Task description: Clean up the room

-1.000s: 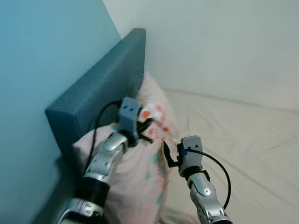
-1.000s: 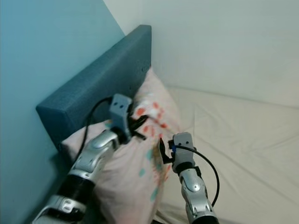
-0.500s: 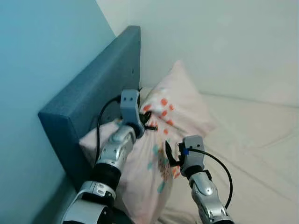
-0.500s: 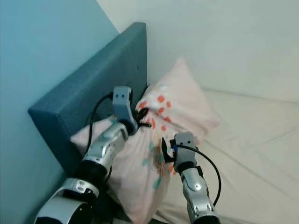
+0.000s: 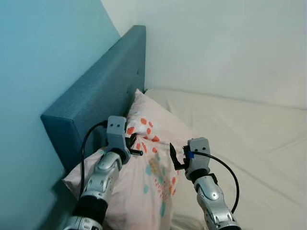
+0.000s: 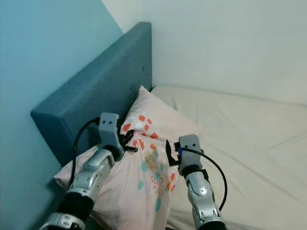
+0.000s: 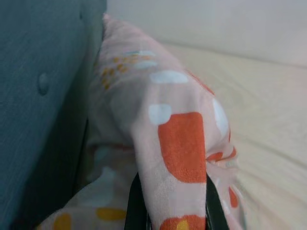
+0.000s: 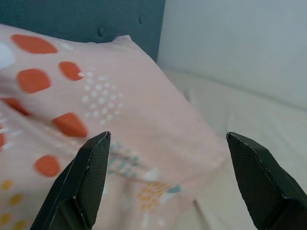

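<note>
The pillow [image 5: 148, 163] lies at the head of the bed [image 5: 249, 139], its far corner up against the headboard [image 5: 100, 91] and its near end bunched under my arms. It's pink with orange and teal spots, and it sits at a slant, not flat and square to the headboard.

My left end effector [image 5: 133, 145] is clamped on a fold of the pillow's cover; in the left wrist view the cloth is pinched up between the two fingers [image 7: 135, 206], with the headboard just beside it. My right end effector [image 8: 168, 177] hovers just off the pillow's right side, jaws wide apart and holding nothing, with the spotted cover straight ahead of it.

I judge I'm in the middle of placing the pillow: it has reached the head of the bed, but it isn't settled yet. The sheet to the right looks smooth enough, with a few creases.

Next, I'd lower the pinched fold until the pillow lies flat against the headboard, then let go with the left. The right could press or nudge the near edge to square it up. The cover is soft and slack, so a tug may drag only the cloth and not the filling; I'd move slowly and watch that the whole pillow follows.
</note>
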You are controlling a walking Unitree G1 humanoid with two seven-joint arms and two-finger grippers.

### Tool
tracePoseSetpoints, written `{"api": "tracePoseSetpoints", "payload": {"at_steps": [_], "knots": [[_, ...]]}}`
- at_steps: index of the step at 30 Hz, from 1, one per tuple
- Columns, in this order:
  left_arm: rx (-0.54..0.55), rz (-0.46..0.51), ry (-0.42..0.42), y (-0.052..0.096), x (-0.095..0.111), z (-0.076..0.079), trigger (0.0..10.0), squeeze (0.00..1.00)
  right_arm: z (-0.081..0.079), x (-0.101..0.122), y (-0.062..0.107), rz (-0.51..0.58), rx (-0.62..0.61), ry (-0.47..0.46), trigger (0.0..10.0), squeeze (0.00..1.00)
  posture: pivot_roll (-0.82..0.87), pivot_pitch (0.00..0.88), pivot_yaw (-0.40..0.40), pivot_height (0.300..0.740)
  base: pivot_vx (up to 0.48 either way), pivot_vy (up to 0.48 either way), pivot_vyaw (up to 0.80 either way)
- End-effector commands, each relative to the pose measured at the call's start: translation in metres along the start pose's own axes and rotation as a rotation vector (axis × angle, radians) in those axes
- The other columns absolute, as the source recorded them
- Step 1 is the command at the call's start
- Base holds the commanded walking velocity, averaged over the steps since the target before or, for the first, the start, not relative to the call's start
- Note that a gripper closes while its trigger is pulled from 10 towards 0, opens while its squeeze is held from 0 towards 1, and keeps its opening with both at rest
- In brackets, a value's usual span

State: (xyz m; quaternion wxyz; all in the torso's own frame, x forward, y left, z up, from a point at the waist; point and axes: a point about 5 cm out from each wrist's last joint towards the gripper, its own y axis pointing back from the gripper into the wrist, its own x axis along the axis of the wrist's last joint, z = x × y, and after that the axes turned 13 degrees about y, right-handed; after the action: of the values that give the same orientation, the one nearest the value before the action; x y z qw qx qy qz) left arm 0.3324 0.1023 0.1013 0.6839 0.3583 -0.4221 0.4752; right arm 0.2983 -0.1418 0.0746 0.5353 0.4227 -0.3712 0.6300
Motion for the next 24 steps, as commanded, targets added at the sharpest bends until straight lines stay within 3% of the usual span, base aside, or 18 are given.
{"api": "tracePoseSetpoints", "payload": {"at_steps": [1,9,13,22,24], "knots": [[-0.014,0.104,-0.002,-0.001,0.019,0.003,10.0,0.0,-0.003,0.002,-0.001,0.002,0.009,0.007,10.0,0.0,0.0,0.005,-0.032,0.74,0.0,-0.364,0.8],[-0.005,0.106,0.0,0.001,0.018,0.001,10.0,0.0,-0.002,0.002,-0.001,0.002,0.009,0.015,10.0,0.0,0.0,0.007,-0.035,0.74,0.0,-0.393,0.8],[0.141,0.086,0.016,0.011,0.011,-0.016,10.0,0.0,0.001,-0.002,-0.004,-0.038,0.024,-0.006,10.0,0.0,0.0,0.011,-0.062,0.74,0.0,0.0,0.0],[0.153,0.091,0.012,0.017,0.014,-0.02,10.0,0.0,0.003,-0.001,-0.005,-0.037,0.039,-0.002,10.0,0.0,0.0,0.016,-0.069,0.74,0.0,0.0,0.0],[0.146,0.08,0.009,0.019,0.013,-0.021,10.0,0.0,0.003,-0.002,-0.005,-0.038,0.041,-0.001,10.0,0.0,0.0,0.019,-0.067,0.74,0.0,0.424,0.0]]}}
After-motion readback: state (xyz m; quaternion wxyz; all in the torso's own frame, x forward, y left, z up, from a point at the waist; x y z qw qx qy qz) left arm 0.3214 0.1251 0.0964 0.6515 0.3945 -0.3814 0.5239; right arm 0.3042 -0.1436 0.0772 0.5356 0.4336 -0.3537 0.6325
